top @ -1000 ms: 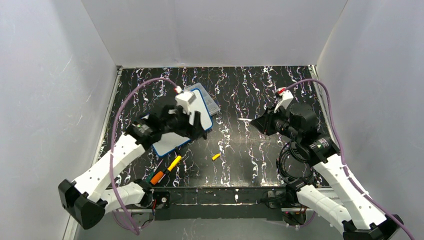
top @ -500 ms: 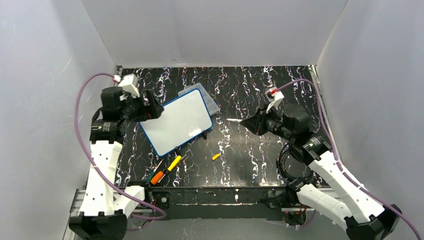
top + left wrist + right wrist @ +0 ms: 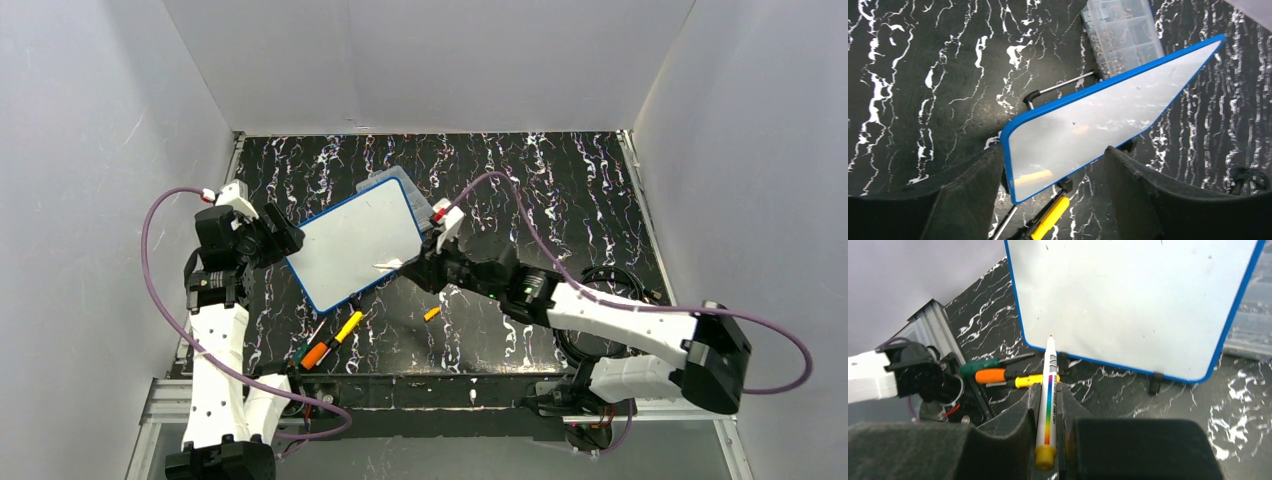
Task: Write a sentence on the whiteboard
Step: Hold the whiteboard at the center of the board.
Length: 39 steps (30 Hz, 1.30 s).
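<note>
The whiteboard [image 3: 355, 240] has a blue rim and stands tilted on black clips at the table's left middle. Its face shows no lettering; the sentence is not visible. It also shows in the left wrist view [image 3: 1108, 117] and the right wrist view [image 3: 1133, 295]. My right gripper [image 3: 418, 268] [image 3: 1048, 390] is shut on a white marker [image 3: 1049, 365] with a rainbow stripe and yellow end. The marker's tip is at the board's near rim. My left gripper [image 3: 283, 236] [image 3: 1053, 185] is open, its fingers either side of the board's left corner, not touching it.
A clear compartment box [image 3: 418, 196] [image 3: 1123, 30] lies under the board's far corner. A yellow-handled screwdriver [image 3: 348, 325] and an orange-handled one [image 3: 315, 354] lie near the front edge. A small yellow cap [image 3: 431, 313] lies right of them. White walls enclose the table.
My left arm swung off the board to its left edge. My right arm reached across from the right side, bringing the marker to the board's near edge.
</note>
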### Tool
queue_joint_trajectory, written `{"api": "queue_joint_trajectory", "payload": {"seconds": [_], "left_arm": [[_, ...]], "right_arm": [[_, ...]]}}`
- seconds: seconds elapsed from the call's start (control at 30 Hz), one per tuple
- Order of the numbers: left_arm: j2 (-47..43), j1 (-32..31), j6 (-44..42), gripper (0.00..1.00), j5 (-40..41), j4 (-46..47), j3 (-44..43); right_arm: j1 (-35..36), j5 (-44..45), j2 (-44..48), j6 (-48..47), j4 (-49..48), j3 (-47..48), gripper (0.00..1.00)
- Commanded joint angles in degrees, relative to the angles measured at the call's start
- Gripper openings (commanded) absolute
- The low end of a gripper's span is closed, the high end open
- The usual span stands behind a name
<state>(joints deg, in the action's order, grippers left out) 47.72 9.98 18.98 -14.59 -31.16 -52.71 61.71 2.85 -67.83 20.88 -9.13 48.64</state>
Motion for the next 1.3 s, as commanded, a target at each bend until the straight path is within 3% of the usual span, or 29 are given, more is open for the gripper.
{"api": "queue_joint_trajectory", "payload": {"seconds": [0.0,0.27,0.5,0.87,1.27], "left_arm": [[-1.17,0.24,-1.11,0.65,3.11,2.7,2.47],[-0.86,0.17,-2.9,0.57,7.15,2.39,4.14],[0.49,0.14,-3.66,0.35,6.12,2.53,4.83],[1.47,0.13,-4.15,0.22,5.67,2.42,4.9],[1.7,-0.09,-4.56,0.14,5.37,2.24,4.9]], "right_arm": [[1.86,4.39,-6.37,-2.84,-14.33,5.54,0.01],[5.55,5.9,-19.29,-6.24,-20.5,14.08,0.01],[6.76,5.1,-27.82,-7.13,-23.2,19.94,0.01],[7.63,4.96,-35.02,-8.31,-24.36,26.18,0.01],[7.63,7.06,-38.75,-9.27,-24.27,29.42,0.01]]}}
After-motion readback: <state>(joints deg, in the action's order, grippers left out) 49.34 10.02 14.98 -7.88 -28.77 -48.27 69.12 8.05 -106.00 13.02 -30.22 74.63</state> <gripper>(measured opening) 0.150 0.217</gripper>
